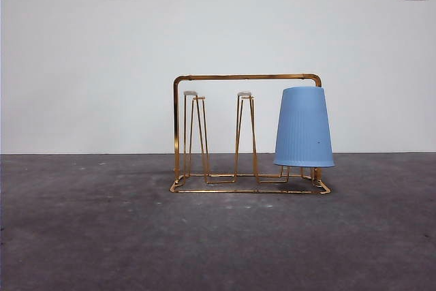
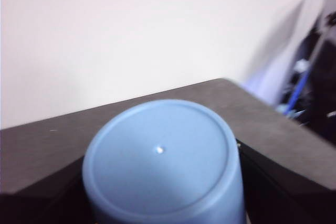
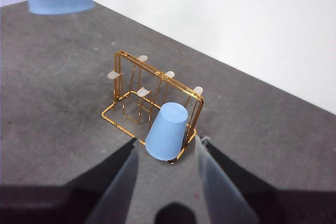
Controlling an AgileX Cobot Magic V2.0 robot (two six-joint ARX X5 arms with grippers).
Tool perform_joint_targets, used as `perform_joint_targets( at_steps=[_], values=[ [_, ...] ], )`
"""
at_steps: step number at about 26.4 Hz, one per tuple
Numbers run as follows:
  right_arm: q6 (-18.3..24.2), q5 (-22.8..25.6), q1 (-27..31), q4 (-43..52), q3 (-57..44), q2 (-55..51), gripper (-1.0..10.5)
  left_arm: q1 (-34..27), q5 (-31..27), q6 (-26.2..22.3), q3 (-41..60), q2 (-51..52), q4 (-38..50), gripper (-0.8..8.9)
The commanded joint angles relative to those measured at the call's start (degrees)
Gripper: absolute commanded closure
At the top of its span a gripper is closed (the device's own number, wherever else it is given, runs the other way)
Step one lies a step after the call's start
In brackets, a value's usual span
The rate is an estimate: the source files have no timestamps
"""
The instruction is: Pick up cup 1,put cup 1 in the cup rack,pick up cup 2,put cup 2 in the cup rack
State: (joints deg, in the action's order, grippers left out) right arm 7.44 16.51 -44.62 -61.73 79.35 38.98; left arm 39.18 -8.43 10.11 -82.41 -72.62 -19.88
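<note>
Right gripper [image 3: 167, 182] with two broad, flat, dark fingers [image 3: 116, 187], pale sheen along inner edges

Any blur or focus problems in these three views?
Front view: sharp, even light. Left wrist view: soft, the held cup fills the frame close up. Right wrist view: rack crisp, the near right gripper blurred.

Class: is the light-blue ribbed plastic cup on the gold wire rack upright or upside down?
Upside down. The light-blue ribbed cup hangs over a prong at one end of the gold wire rack, wide mouth down, narrow closed base up.
</note>
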Motion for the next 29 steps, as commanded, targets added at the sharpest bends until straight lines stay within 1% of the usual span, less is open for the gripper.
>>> perform_joint_targets(
  at_steps=[1,6,12,15,18,22,29],
  values=[
    [-1.5,0.0,0.0,0.0,-0.4,-0.2,7.6,0.1,-2.1,-3.7,0.3,-2.0,1.3,8.20],
    [-1.5,0.0,0.0,-0.6,-0.4,-0.3,7.6,0.1,-3.7,-4.7,0.8,-6.6,4.6,8.20],
    [-2.4,0.0,0.0,-2.7,-0.4,-0.3,7.6,-1.0,-3.6,-4.8,4.5,-9.9,12.5,8.20],
    [-2.6,0.1,0.0,-3.8,-0.4,-0.3,7.6,-2.1,-3.6,-4.8,7.3,-10.4,15.4,8.20],
    [-2.6,0.0,0.0,-4.3,-0.4,-0.3,7.6,-3.2,-3.4,-4.8,11.5,-10.4,20.7,8.20],
    [-2.8,0.0,0.0,-4.3,-0.4,-0.3,7.6,-4.6,-1.8,-4.7,16.9,-10.5,26.2,8.20],
    [-3.0,0.0,0.0,-4.3,-0.4,-0.3,7.6,-4.8,-1.9,-4.8,23.8,-11.2,35.7,8.20]
  ],
)
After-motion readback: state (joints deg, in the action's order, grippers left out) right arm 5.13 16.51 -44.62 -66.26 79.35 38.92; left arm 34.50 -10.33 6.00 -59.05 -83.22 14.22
